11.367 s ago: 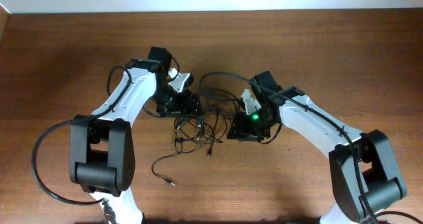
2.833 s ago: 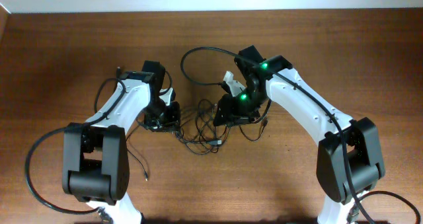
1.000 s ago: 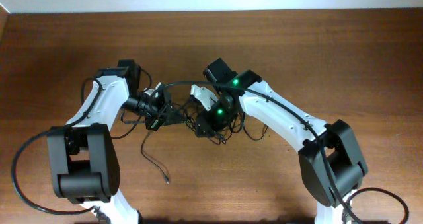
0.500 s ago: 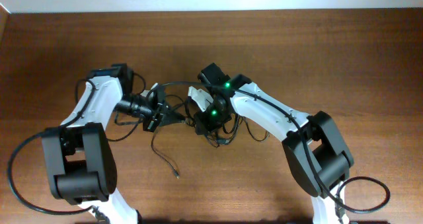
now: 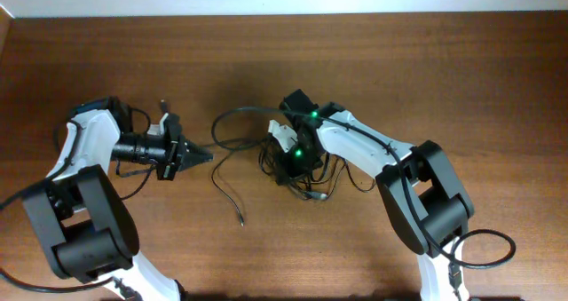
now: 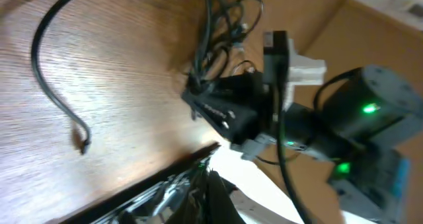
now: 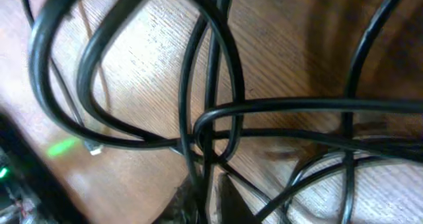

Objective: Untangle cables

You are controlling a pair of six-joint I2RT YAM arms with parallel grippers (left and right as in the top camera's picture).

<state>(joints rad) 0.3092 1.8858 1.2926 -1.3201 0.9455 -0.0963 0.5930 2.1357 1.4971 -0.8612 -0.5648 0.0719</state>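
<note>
The cables (image 5: 312, 193) lie in a black tangle at mid-table, under my right gripper (image 5: 291, 163). One long cable (image 5: 238, 113) arcs left out of the tangle and trails down to a free plug end (image 5: 241, 221). In the right wrist view the crossing strands (image 7: 205, 118) fill the frame, and my right gripper (image 7: 211, 201) is slightly open. My left gripper (image 5: 202, 154) lies on its side, shut, its tip at the arc's left bend. In the left wrist view my left gripper (image 6: 211, 178) shows no strand between its fingers; the tangle (image 6: 218, 26) lies beyond.
The wooden table (image 5: 461, 79) ends at a pale wall along the top. Thick black base wires loop at the bottom left (image 5: 18, 194) and bottom right (image 5: 493, 248). The right arm's wrist (image 6: 310, 125), with its green light, sits close in the left wrist view.
My left gripper has drawn back to the left, away from the tangle. The long cable's free end has slid up and to the right. The right gripper has shifted slightly left over the tangle.
</note>
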